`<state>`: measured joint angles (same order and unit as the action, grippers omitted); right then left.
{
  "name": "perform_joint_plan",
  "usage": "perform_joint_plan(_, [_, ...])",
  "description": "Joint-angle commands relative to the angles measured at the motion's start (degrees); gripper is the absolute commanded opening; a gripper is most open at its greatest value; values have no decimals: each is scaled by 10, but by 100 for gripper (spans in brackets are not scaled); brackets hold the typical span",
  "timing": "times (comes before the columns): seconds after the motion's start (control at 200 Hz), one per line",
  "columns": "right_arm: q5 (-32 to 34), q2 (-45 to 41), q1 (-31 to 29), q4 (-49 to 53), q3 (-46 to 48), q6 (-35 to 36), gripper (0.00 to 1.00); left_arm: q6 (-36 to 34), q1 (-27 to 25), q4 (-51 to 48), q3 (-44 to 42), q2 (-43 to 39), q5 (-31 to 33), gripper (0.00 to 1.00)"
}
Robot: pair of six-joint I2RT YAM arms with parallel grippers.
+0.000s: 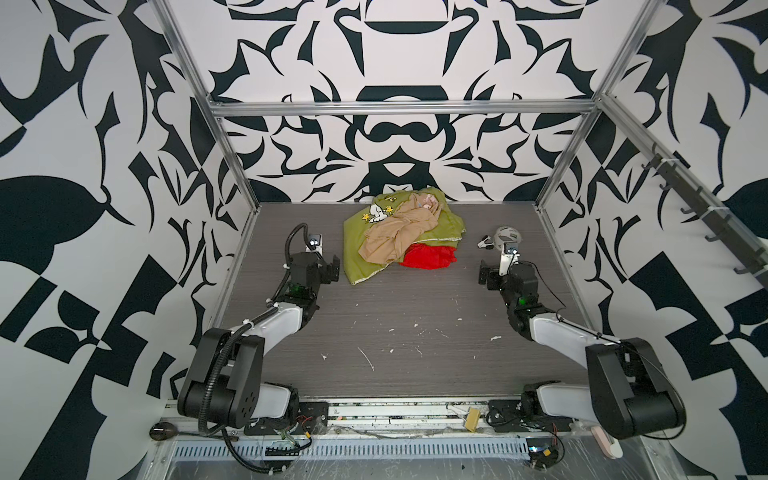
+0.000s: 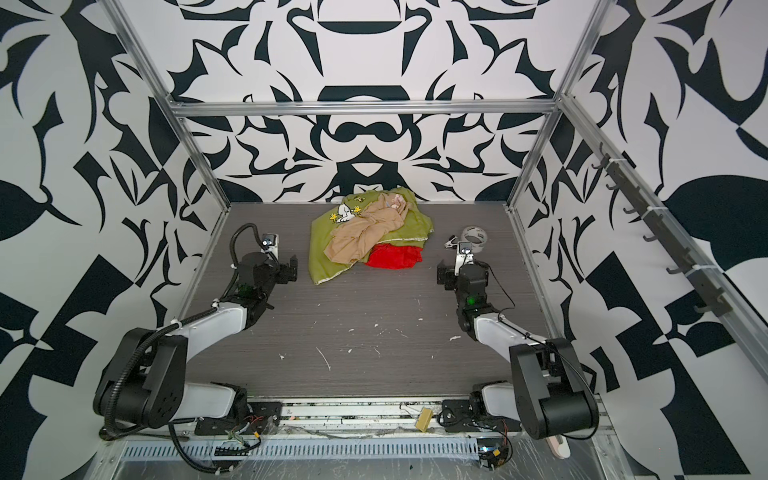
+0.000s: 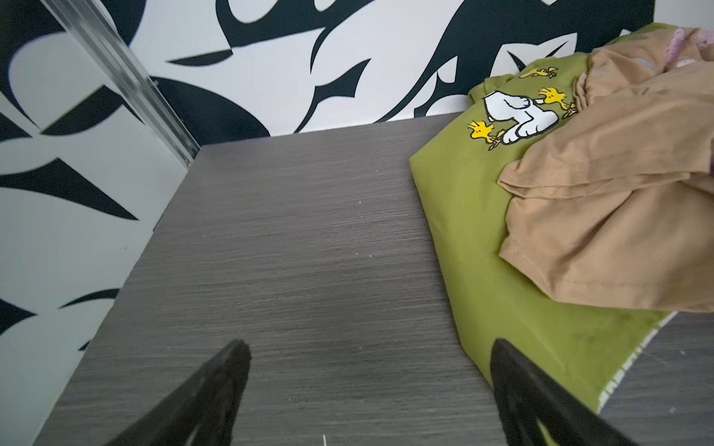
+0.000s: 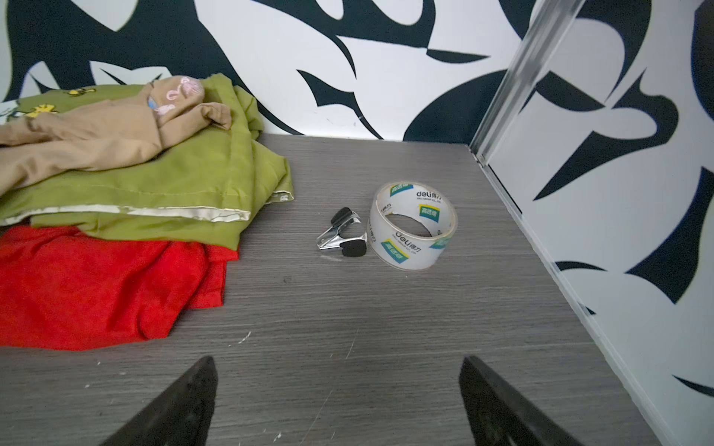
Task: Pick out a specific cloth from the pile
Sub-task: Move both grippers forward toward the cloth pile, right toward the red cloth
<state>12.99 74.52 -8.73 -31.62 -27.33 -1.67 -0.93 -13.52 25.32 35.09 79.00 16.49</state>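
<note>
My left gripper (image 3: pixel 369 347) stands fully open and holds nothing. Its two black fingers (image 3: pixel 216 386) hang over the bare grey wood-grain tabletop (image 3: pixel 293 251). One of them is just beside the near hemmed corner of the olive-green cloth with a white cartoon dog and yellow birds (image 3: pixel 483 239); I cannot tell if it touches. My right gripper (image 4: pixel 339 363) is also wide open and empty, above bare table.

Between my two arms, in both top views, the tabletop lies open, marked with small white scratches.

The cloth of the task, a bright red thin fabric sheet (image 4: pixel 96 285), lies on the table at the near right side of the pile (image 1: pixel 399 232). Its far part goes under the green cloth; its near and right edges are free. A crumpled tan-beige cloth (image 1: pixel 395 237) lies on top of the green one, with a small pink stitching at its far end.

To the right of the pile, apart from it, sits a roll of clear tape (image 4: pixel 413 226). I read "deli" on it; the small characters in the green squares I cannot read. A black and metal staple remover (image 4: pixel 344 235) lies right against the roll.

The pile's far side is close to the black-and-white patterned back wall (image 1: pixel 399 137). Aluminium posts (image 4: pixel 517 77) stand in the far corners, where the side walls close the table.
</note>
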Motion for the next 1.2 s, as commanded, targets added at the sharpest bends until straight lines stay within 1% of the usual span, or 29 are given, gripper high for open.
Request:
perform_joint_plan(0.0, [26,-2,-13,74,-51,-42,100,70,1,-113,39,-17,-19,99])
perform_joint_plan(0.15, [19,10,-34,125,-92,-75,100,130,0,-187,77,-17,-99,99])
perform_joint_plan(0.265, [13,32,-42,180,-134,-124,100,169,0,-229,99,-15,-146,99])
perform_joint_plan(0.365, [69,52,-57,222,-162,-165,100,196,0,-246,109,-12,-183,99])
perform_joint_plan(0.425, [85,67,-60,257,-185,-180,99,212,0,-253,115,-7,-201,99])
perform_joint_plan(0.485, [83,84,-61,289,-205,-191,99,227,-1,-254,118,0,-217,99])
perform_joint_plan(0.57, [53,104,-62,316,-225,-202,96,251,-2,-258,127,14,-244,99])
perform_joint_plan(0.665, [12,117,-62,311,-228,-222,92,264,-8,-266,143,33,-274,99])
perform_joint_plan(0.74, [-14,128,-63,299,-229,-235,91,267,-14,-273,156,48,-293,97])
perform_joint_plan(0.75, [-34,131,-62,296,-229,-238,91,268,-15,-273,158,49,-294,97])
perform_joint_plan(0.82, [-71,139,-62,278,-229,-247,90,273,-20,-273,167,60,-311,96])
perform_joint_plan(0.955, [-147,166,-63,231,-230,-261,83,281,-27,-266,186,88,-356,96])
perform_joint_plan(1.05, [-175,190,-62,213,-242,-265,80,283,-27,-251,196,107,-403,98])
perform_joint_plan(1.195, [-191,221,-54,174,-252,-267,68,284,-27,-227,197,125,-437,99])
